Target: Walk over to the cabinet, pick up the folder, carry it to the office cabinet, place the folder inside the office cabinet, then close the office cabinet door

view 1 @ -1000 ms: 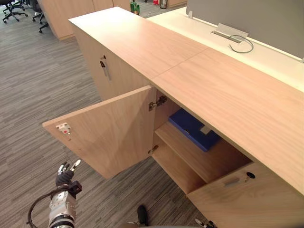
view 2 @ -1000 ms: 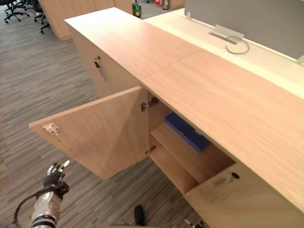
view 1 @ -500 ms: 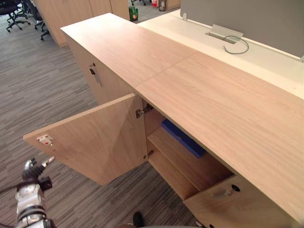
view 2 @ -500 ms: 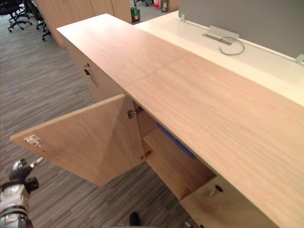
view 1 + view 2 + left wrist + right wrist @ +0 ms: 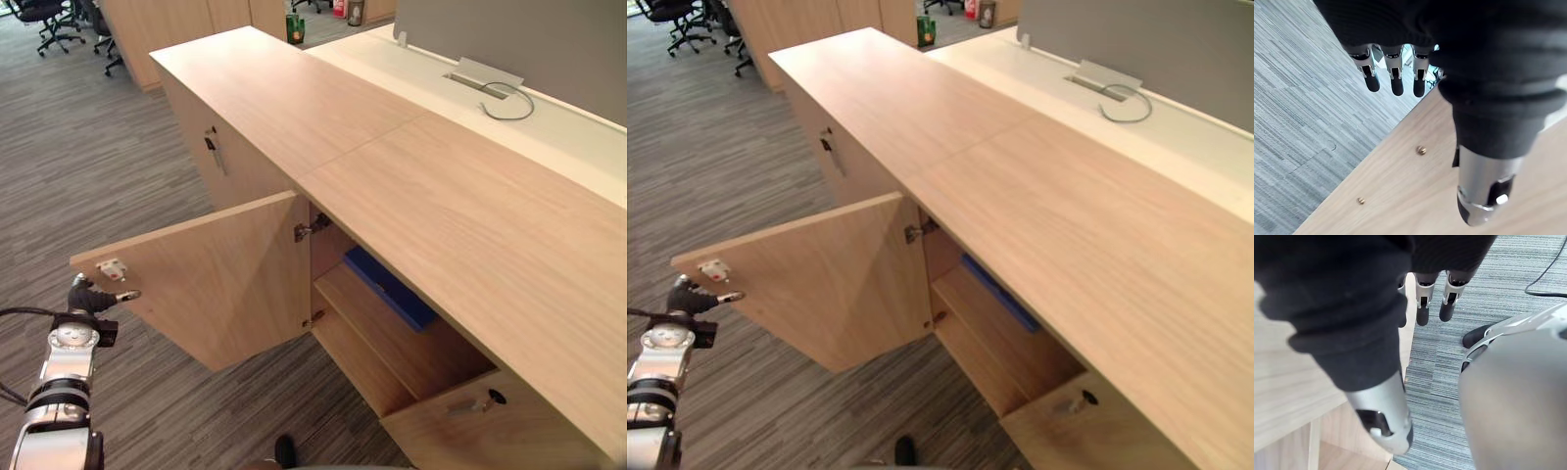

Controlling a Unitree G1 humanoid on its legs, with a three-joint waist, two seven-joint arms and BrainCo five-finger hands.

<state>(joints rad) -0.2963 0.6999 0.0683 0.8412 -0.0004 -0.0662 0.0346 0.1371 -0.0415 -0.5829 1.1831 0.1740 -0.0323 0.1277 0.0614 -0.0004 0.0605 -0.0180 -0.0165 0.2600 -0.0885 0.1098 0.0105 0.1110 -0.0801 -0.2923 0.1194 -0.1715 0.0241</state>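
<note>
**Desk:** What is changing from a second ago?

**Photographer:** The left hand (image 5: pixel 91 297) is coming up from low over the carpet to the free corner of the open door (image 5: pixel 230 279). The camera is shifting as well.

**Desk:** And its fingers (image 5: pixel 1397 82)?

**Photographer:** They are hanging loosely straight with the thumb standing apart, gripping nothing. One tip is reaching just beside the door's outer edge, under the white catch (image 5: pixel 112 267). I cannot tell whether it is touching.

**Desk:** The right hand (image 5: pixel 1422 308)?

**Photographer:** It is idling low by the cabinet front, fingers relaxed and carrying nothing.

**Desk:** Where is the folder (image 5: pixel 392 290)?

**Photographer:** The blue folder is lying flat on the shelf inside the office cabinet (image 5: pixel 441 186), so by my reading only the door is waiting.

**Desk:** How should the hand be going about it?

**Photographer:** It should be getting flat fingers behind the door near that free edge, well away from the hinge (image 5: pixel 306 231). From there it should be pushing along the swing's arc rather than straight in. It should also be keeping its tips clear of the closing edge, where they risk being pinched, and pressing until the catch is seating.
</note>
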